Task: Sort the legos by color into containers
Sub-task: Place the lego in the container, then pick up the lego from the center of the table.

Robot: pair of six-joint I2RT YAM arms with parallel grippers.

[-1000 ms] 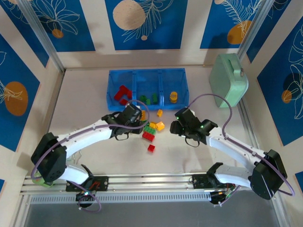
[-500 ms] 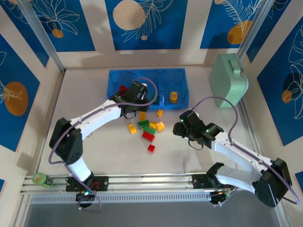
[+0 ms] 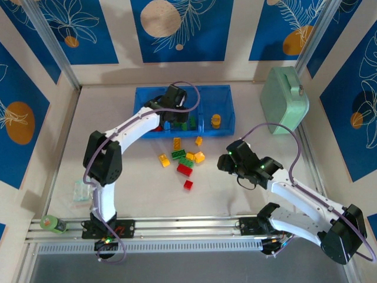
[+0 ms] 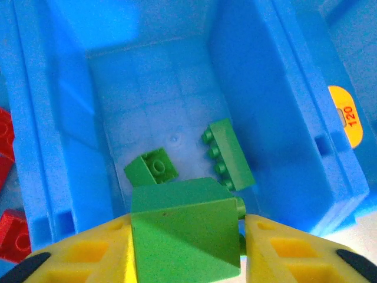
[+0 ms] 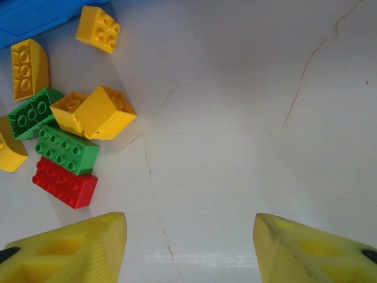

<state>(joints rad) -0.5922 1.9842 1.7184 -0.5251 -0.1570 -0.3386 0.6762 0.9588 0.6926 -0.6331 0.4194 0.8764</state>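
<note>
The containers are one blue tray with three compartments at the back of the table. My left gripper hangs over the middle compartment, shut on a green lego between its yellow fingers. Below it lie two green legos. Red legos lie in the left compartment and a yellow piece in the right one. Several loose red, green and yellow legos lie in front of the tray. My right gripper stands open over bare table to their right, the red lego nearest its left finger.
A mint-green case stands at the back right. A green tape roll and a clear plastic piece lie at the near left. A metal rail runs along the near edge. Walls close in the table.
My left arm has swung from the loose pile back to the tray's middle compartment with the green lego. My right gripper has drawn back a little to the right, still open.
</note>
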